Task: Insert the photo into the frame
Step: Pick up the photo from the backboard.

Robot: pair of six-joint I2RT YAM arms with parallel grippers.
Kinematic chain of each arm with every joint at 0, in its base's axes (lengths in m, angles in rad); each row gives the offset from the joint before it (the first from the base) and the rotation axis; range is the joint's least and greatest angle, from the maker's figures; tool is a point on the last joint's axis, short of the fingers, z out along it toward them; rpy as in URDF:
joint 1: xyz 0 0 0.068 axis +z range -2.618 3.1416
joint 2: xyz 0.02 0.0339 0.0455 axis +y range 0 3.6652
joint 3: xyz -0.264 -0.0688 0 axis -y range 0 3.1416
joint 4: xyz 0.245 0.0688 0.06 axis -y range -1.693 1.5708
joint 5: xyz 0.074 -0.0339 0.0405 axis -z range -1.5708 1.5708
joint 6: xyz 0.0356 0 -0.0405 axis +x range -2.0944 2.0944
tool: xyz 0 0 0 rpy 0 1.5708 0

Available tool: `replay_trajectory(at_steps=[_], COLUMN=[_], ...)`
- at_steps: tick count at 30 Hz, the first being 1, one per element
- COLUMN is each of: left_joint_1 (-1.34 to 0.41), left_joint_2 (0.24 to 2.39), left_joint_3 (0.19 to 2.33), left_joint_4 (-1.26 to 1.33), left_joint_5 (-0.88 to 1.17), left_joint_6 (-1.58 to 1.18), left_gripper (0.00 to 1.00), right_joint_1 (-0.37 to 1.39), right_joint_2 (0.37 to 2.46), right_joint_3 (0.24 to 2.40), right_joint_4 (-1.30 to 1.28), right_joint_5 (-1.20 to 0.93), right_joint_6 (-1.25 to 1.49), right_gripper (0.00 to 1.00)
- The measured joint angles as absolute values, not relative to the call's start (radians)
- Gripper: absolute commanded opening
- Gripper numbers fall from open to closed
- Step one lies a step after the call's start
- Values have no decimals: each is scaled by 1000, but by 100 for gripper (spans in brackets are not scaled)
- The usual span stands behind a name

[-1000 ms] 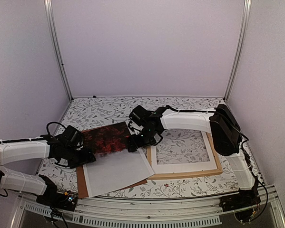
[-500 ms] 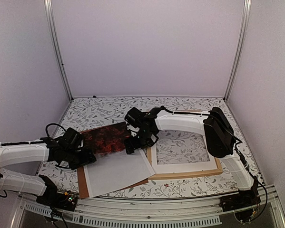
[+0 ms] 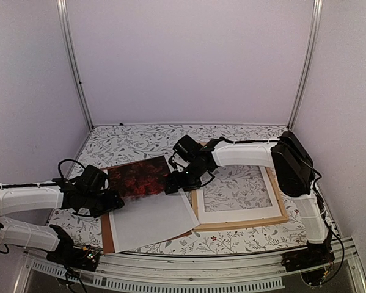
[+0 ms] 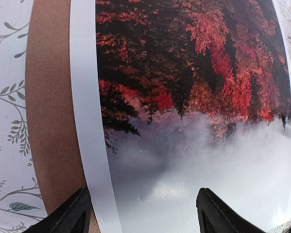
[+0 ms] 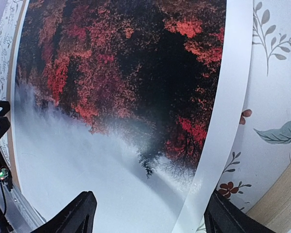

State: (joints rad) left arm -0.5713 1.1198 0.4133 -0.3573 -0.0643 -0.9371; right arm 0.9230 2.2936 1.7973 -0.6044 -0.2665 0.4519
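Flanking the photo (image 3: 147, 198) are left gripper (image 3: 113, 200) and right gripper (image 3: 173, 187).

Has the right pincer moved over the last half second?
Yes: the right pincer shifted slightly rightward, toward the right corner post.

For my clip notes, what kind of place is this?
Probably a robot test booth: plain walls with metal posts, a leaf-patterned table, two arms beside a photo and frame.
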Motion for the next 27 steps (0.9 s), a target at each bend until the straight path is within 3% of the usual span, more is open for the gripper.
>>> replay_trajectory(at_steps=[7, 15, 27], left_joint_1=[-576, -580, -583], left_joint_2=[1122, 1122, 1124], left_joint_3=[410, 410, 413], left_joint_4=[-341, -340, -341], left_joint_5=[-65, -68, -72], left_joint_6=[-940, -940, -939], left_gripper=[77, 77, 77], right_joint_1=[893, 862, 846], right_joint_2=[2252, 2226, 2187], right_joint_3=[1710, 1633, 1592], right_joint_4=[-511, -437, -380], right_joint_5=[-347, -430, -510], right_joint_6=[488, 523, 539], right_gripper=[71, 48, 32])
